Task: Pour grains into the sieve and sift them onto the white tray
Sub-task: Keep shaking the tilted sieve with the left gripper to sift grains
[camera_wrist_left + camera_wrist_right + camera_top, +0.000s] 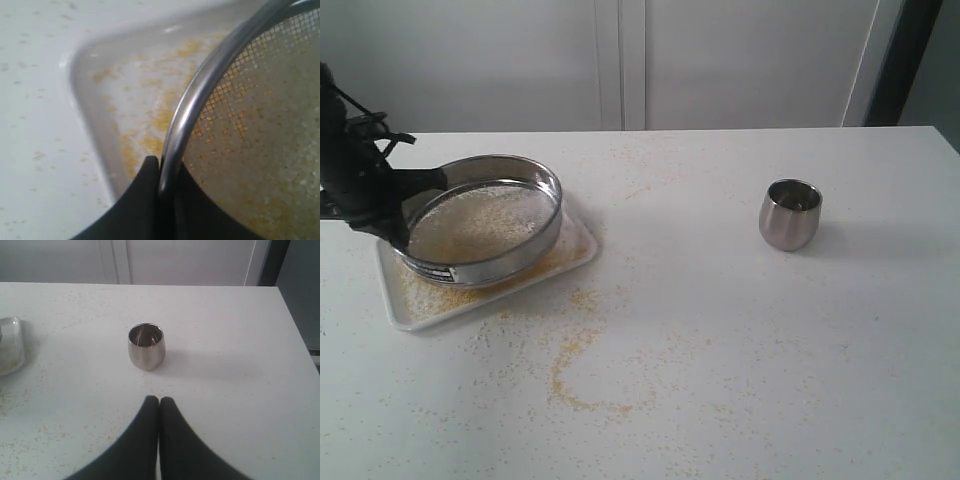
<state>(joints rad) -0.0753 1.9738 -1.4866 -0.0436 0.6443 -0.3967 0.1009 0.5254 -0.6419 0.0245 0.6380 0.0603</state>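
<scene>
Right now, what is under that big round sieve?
The white tray, dusted with golden grains around the sieve. The tray's middle, directly beneath the mesh, is hidden.

I see the white table [750,390] carrying the white tray [582,240] at left, a steel cup [790,214] well apart at right, and scattered grains [570,372] between.

shiny steel sieve [485,215], glossy white tray [575,250], matt black fingers [150,430].

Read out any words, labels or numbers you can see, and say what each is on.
Dark label on the side of the sieve: too small and blurred to read.
Steel cup: no writing visible.
White tray: no writing visible.
</scene>
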